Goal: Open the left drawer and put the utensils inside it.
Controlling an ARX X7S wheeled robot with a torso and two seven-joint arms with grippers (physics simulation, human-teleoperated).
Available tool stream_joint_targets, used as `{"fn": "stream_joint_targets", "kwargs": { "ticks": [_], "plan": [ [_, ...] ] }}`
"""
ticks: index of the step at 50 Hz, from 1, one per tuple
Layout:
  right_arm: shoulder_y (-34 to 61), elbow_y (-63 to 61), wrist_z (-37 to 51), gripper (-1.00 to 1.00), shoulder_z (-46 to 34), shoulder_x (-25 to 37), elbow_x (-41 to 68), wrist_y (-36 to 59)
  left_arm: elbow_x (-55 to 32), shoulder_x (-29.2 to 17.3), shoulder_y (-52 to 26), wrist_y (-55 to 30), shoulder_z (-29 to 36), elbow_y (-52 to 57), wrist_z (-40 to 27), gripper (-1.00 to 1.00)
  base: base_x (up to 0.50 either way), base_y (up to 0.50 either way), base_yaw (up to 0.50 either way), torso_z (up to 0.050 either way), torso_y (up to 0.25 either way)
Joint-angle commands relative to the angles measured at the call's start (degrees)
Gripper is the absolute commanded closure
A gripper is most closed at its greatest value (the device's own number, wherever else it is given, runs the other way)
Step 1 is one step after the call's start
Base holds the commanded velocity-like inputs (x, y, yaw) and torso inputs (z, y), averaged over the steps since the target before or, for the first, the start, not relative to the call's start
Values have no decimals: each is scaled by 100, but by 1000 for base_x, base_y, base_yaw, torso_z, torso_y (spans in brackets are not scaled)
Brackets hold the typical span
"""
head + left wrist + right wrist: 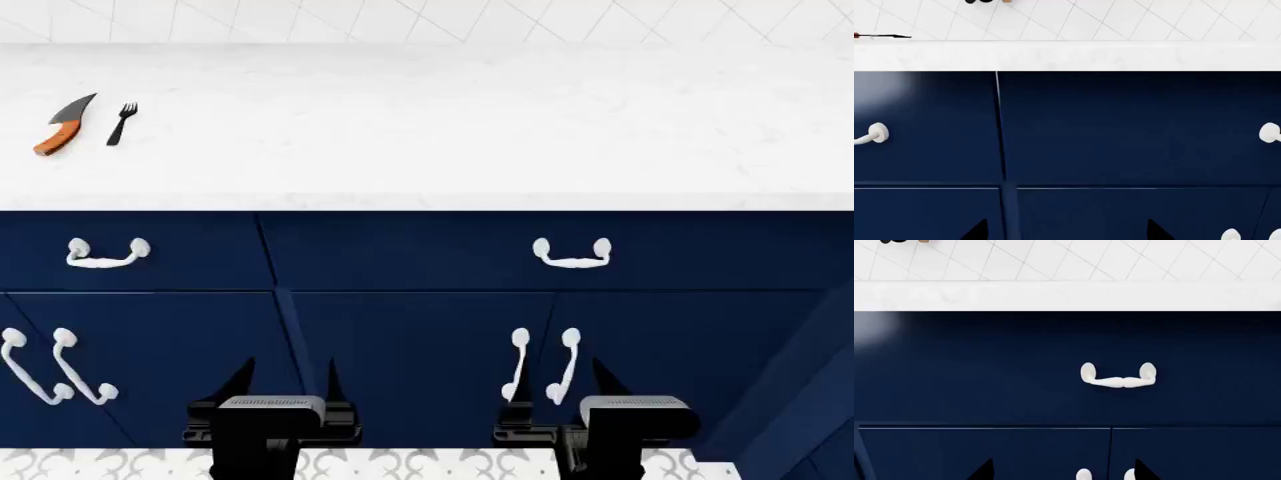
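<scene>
Both grippers, left point(283, 385) and right point(571, 380), hang empty with fingers apart before the cabinets. I find the left drawer point(134, 252) shut, with knife point(63, 126) and fork point(122, 122) on the worktop point(467, 130); nothing is done yet.

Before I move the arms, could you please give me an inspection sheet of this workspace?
Surface: white marble-look countertop, bare apart from the utensils at its far left.
Job's things: left drawer shut, its white handle untouched; orange-handled knife and black fork lie side by side, apart.
Clutter: nothing seen.
Pincers: left pincer and right pincer both open, empty, low before the cabinet doors.
Cables: nothing seen.
Surroundings: right drawer shut; navy cabinet doors shut; white tiled wall; patterned floor.
</scene>
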Motion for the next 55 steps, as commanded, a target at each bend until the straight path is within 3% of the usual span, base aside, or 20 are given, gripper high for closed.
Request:
{"fn": "stream_joint_targets", "kwargs": {
  "ticks": [1, 7, 45, 55],
  "plan": [
    [-9, -29, 157, -100, -113, 82, 62, -36, -46, -92, 9, 73, 62, 8, -181, -100, 0, 0, 0, 0, 0],
    [3, -46, 420, -100, -288, 215, -13, -75, -83, -220, 117, 60, 82, 270, -479, -100, 0, 49, 0, 0, 0],
    [20, -14, 880, -100, -631, 564, 148, -256, -292, -602, 279, -270, 379, 784, -862, -100, 1, 497, 0, 0, 0],
    [26, -33, 885, -100, -681, 627, 302, -274, -293, -664, 272, -219, 443, 751, -965, -100, 262, 62, 0, 0, 0]
  ]
}}
